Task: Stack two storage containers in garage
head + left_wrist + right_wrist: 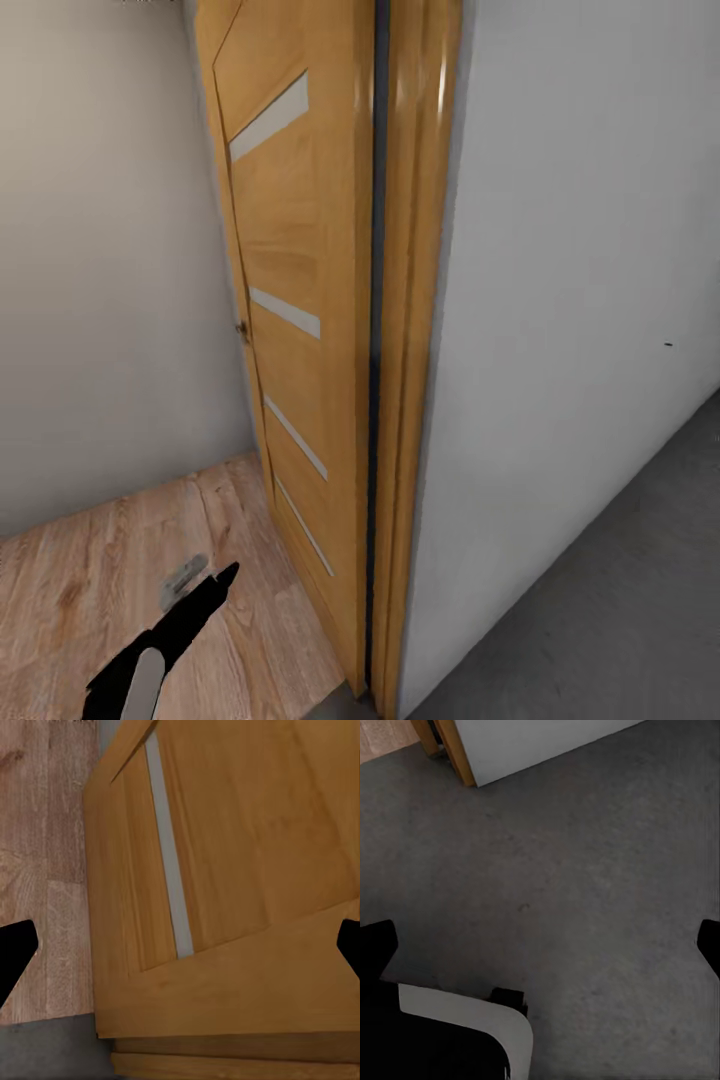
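Two floors meet at a doorway: wood planks [120, 560] on the near left, grey concrete [600, 600] on the right, parted by a white wall [570, 300]. A wooden door [300, 300] with pale glass strips stands ajar, hinged at its frame [415, 350].

Left claw [205, 590]: low on the left over the planks, pointing toward the door; its wrist camera looks at the door panel [247, 855], dark fingertips [15, 952] wide apart at the picture's edges, so released and holding nothing.

Right claw [544, 952]: over the concrete [585, 870], tips likewise spread, nothing between them.

Progress, as judged: the robot is at the threshold between living room and garage with neither claw loaded. No container appears in these pictures, so where the containers are, which way they point and how their long axes lie cannot be told. Whether any container has reached the garage cannot be told; fetching, setting down and stacking may all remain.
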Available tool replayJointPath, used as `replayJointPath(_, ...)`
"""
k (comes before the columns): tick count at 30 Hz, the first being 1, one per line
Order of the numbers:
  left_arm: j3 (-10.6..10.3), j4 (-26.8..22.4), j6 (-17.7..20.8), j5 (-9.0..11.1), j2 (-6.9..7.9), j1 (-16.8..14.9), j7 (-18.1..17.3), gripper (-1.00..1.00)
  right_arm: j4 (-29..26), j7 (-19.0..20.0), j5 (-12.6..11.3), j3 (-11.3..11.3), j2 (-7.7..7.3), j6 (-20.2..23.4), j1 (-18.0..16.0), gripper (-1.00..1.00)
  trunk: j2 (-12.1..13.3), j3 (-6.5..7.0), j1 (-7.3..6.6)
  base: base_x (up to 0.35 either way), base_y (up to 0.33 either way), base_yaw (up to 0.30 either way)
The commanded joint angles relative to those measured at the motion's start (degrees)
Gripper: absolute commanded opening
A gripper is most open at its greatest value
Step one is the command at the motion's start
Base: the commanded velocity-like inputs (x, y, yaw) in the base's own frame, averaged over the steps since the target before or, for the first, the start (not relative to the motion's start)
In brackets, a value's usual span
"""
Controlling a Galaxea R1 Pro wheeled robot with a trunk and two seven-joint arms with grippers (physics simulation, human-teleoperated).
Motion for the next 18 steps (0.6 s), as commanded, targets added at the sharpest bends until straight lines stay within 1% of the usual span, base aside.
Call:
replayJointPath(1,-5.1,4.4,-12.7,-0.1,-0.16,4.2,0.2,1.00,-0.6,-0.2,0.1,0.2,-0.05,-0.7,0.0,1.00,0.0,0.01,0.00,-0.300,-0.195,0.000)
replayJointPath(2,-5.5,5.1,-14.1,-0.1,-0.17,4.9,0.2,1.00,-0.7,-0.2,0.1,0.2,-0.05,-0.9,0.0,1.00,0.0,0.01,0.00,-0.300,-0.195,0.000)
replayJointPath(3,-6.5,6.4,-16.1,-0.1,-0.21,6.2,0.1,1.00,-0.7,-0.2,0.1,0.2,-0.06,-1.5,0.0,1.00,0.0,0.01,0.00,-0.300,-0.196,0.000)
replayJointPath(5,-9.5,8.9,-18.8,-0.1,-0.27,8.4,0.1,1.00,-0.9,-0.3,0.1,0.3,-0.03,-2.2,0.0,1.00,0.0,0.01,0.00,-0.299,-0.196,0.000)
replayJointPath(6,-10.4,9.3,-19.4,-0.1,-0.27,8.8,0.1,1.00,-0.9,-0.3,0.1,0.3,-0.02,-2.3,0.0,1.00,0.0,0.01,0.00,-0.299,-0.196,0.000)
replayJointPath(7,-12.6,9.8,-20.5,-0.1,-0.29,9.5,0.1,1.00,-1.0,-0.3,0.1,0.3,-0.01,-2.4,0.0,1.00,0.0,0.01,0.00,-0.299,-0.197,0.000)
replayJointPath(8,-13.6,10.1,-20.9,-0.2,-0.27,9.7,0.1,1.00,-1.0,-0.3,0.1,0.3,0.00,-2.5,0.0,1.00,0.0,0.01,0.00,-0.299,-0.197,0.000)
replayJointPath(9,-15.5,10.4,-21.5,-0.3,-0.25,10.2,0.2,1.00,-1.0,-0.4,0.1,0.3,0.01,-2.6,0.0,1.00,0.0,0.01,0.00,-0.299,-0.197,0.000)
replayJointPath(11,-17.4,10.7,-22.1,-0.4,-0.24,10.6,0.4,1.00,-1.1,-0.4,0.1,0.2,0.03,-2.6,0.0,1.00,0.0,0.01,0.00,-0.299,-0.197,0.000)
replayJointPath(13,-18.4,10.8,-22.4,-0.6,-0.23,10.9,0.6,1.00,-1.1,-0.5,0.1,0.2,0.07,-2.6,0.0,1.00,0.0,0.01,0.00,-0.299,-0.193,0.000)
replayJointPath(15,-18.9,10.5,-22.6,-0.7,-0.19,11.1,0.8,1.00,-1.2,-0.7,0.1,0.3,0.09,-2.7,0.0,1.00,0.0,0.01,0.00,-0.299,-0.182,0.000)
replayJointPath(17,-19.2,9.5,-22.9,-0.8,-0.07,11.9,0.8,1.00,-1.2,-1.1,0.1,0.3,0.14,-2.7,0.0,1.00,0.0,0.01,0.00,-0.300,-0.168,0.000)
replayJointPath(18,-19.3,8.5,-23.1,-0.8,0.00,12.8,0.8,1.00,-1.2,-1.4,0.1,0.3,0.16,-2.6,0.0,1.00,0.0,0.01,0.00,-0.301,-0.162,0.000)
